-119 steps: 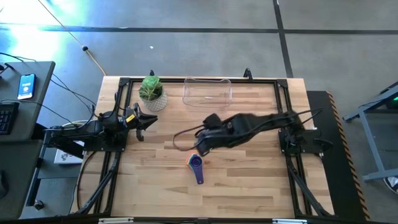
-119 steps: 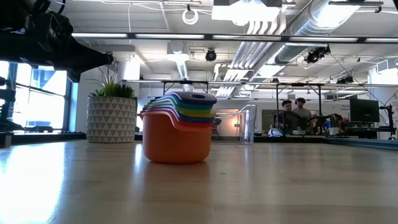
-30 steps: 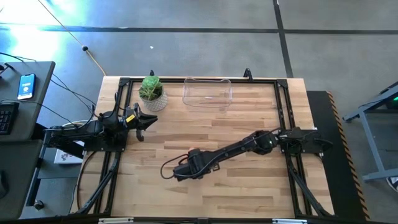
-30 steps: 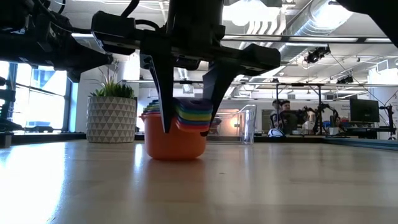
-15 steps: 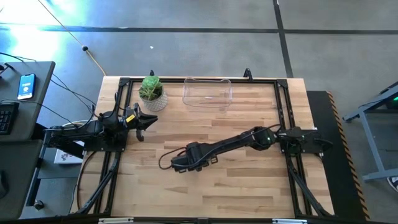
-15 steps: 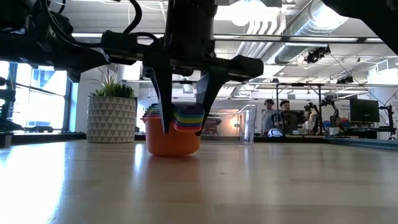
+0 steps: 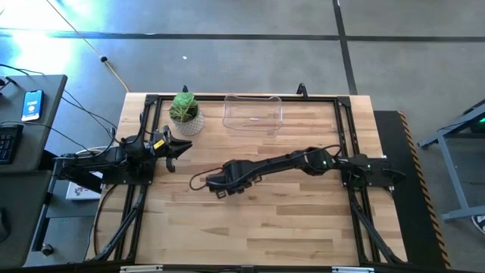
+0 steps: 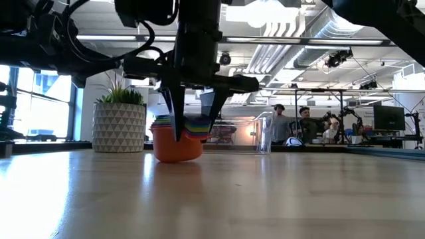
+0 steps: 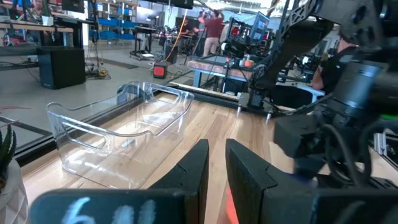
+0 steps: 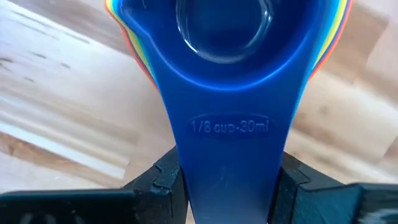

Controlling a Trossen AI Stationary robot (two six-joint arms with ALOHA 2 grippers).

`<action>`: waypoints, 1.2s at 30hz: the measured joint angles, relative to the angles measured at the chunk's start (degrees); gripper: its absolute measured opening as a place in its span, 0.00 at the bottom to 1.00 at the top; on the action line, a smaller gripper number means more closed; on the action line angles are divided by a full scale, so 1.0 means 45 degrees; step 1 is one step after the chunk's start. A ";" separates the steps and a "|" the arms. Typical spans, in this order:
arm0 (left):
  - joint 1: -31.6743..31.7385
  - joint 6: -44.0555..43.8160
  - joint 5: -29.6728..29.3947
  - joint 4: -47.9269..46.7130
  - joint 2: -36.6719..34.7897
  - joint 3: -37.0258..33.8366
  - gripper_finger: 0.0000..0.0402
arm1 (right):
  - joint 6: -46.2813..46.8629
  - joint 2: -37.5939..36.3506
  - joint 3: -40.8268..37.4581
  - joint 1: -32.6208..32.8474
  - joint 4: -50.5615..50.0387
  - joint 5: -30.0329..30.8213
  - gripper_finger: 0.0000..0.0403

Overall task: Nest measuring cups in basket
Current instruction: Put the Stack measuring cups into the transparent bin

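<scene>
Two arms over one wooden table (image 7: pixel 303 220), largest item first. Right arm reaches from 3 o'clock toward table centre; right gripper (image 7: pixel 220 184) sits over the measuring cups (image 8: pixel 178 137), which hide under it in the high view. Left arm parked at 9 o'clock, left gripper (image 7: pixel 180 146) idle, fingers nearly together with a slim gap and nothing between them.

Basket (image 7: pixel 253 113) at 12 o'clock, clear, nothing visible inside, well apart from the stack. Plant (image 7: pixel 184 111) just beside it, toward 11 o'clock.

Cups form one nested stack, orange outermost, blue on top. Right wrist view shows the blue handle (image 10: pixel 229 143) running between the right fingers (image 10: pixel 161 180), which press both its edges: jaws half closed, gripping the stacked handles. Likely reason: the handles line up, so one pinch carries the whole set to the basket.

Hard to make out: low view suggests the orange base rests on the wood or barely clears it; cannot tell which. Inner cups show only as coloured rims. Purple cup not seen separately. People in the room behind are small and blurred.
</scene>
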 joint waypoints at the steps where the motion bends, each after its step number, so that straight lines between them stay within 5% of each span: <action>1: 0.0000 0.0000 -0.0005 -0.0005 0.0000 0.0000 0.11 | -0.0326 0.0000 0.0000 -0.0092 0.0005 0.0000 0.32; 36: 0.0000 0.0000 -0.0005 0.0000 0.0000 0.0000 0.11 | -0.5585 -0.0530 0.0000 -0.1994 0.0483 0.1331 0.31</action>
